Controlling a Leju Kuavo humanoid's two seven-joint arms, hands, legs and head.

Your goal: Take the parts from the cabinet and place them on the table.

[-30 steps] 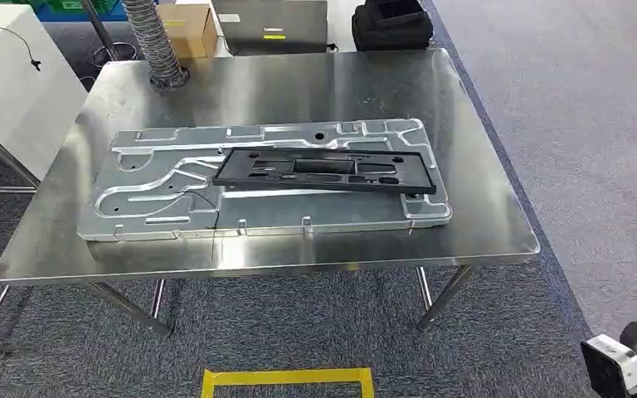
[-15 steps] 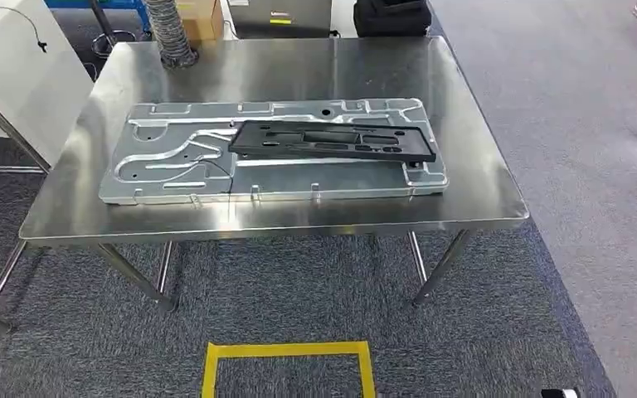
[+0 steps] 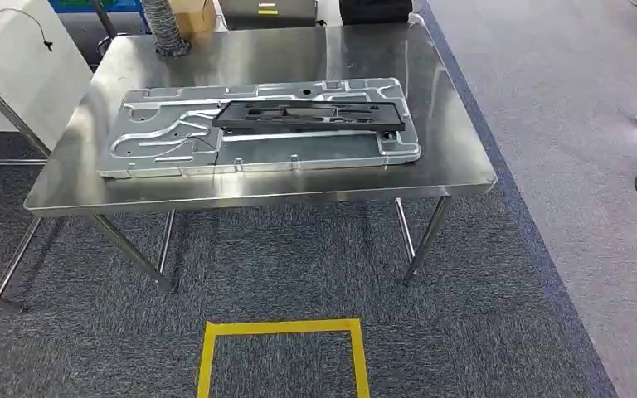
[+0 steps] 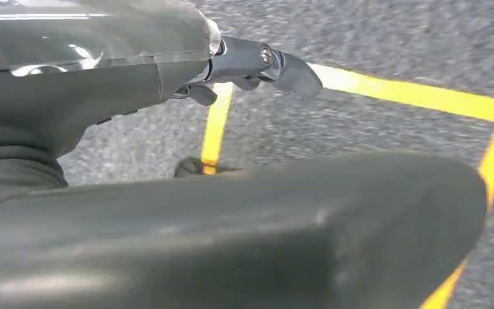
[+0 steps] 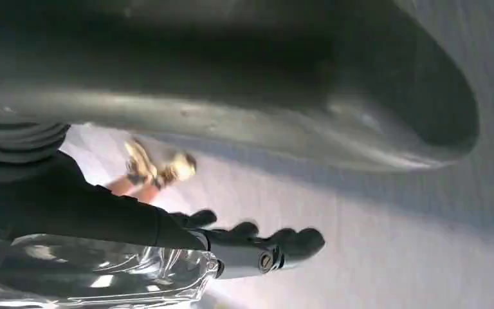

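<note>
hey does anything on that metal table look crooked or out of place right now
Nothing looks spilled or damaged. The black frame lies on top of the large silver panel rather than on the table itself, sitting toward the panel's far right part. The panel lies flat, roughly parallel to the table's front edge.

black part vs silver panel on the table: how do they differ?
The black part is dark and matte; the silver panel is bright, reflective metal. The black part is a narrow strip, while the silver panel is far longer and wider. The black part lies on top of the silver panel, which rests directly on the table. Both lie flat, lengthwise across the table, and both have cut-outs or pressed contours.
</note>
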